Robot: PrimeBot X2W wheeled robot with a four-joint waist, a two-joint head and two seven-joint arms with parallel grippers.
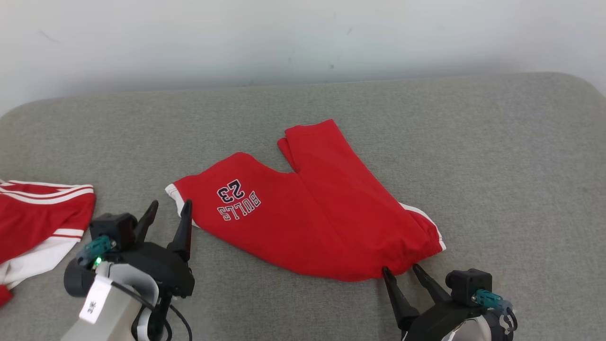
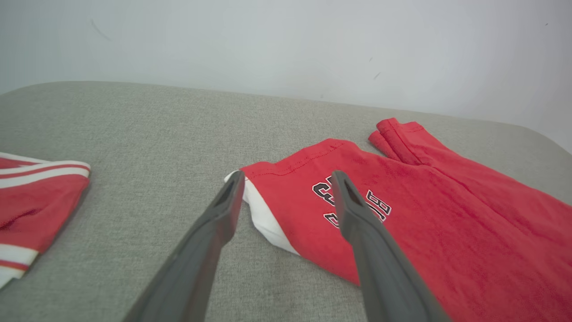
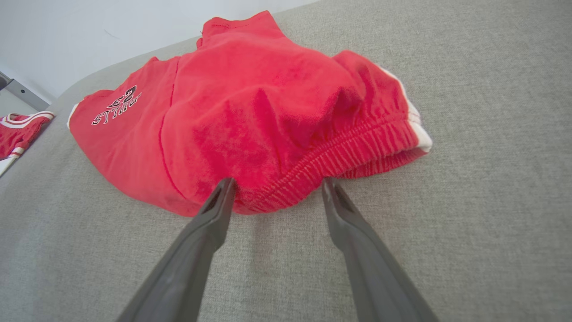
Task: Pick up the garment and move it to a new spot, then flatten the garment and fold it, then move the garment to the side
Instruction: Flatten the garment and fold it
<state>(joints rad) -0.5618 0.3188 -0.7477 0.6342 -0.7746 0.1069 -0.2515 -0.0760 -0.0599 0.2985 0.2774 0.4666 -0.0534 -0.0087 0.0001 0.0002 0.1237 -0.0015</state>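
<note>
Left gripper (image 1: 170, 204): fingers spread wide, holding nothing; tips poised at the white-trimmed leg hem (image 2: 264, 220) just ahead of it.
Right gripper (image 1: 401, 269): spread as wide, empty; tips at the edge of the elastic waistband (image 3: 348, 151); whether they touch cloth, I cannot tell.
Garment (image 1: 303, 208): red shorts lying between the two grippers, hem end by the left one, waistband by the right.
Risk, right side: the gathered waistband is bunched, so a pinch could take one layer only and the shorts would sag open on lifting.
Risk, left side: a shallow bite on the thin hem may slip.
Appearance: soft knit, rumpled, one leg lapped over the other; dark lettering (image 1: 237, 204) upside down from here.
Support: grey cushion (image 1: 483, 156).
Beyond the left gripper: second red-and-white garment (image 1: 35, 222), well apart.
</note>
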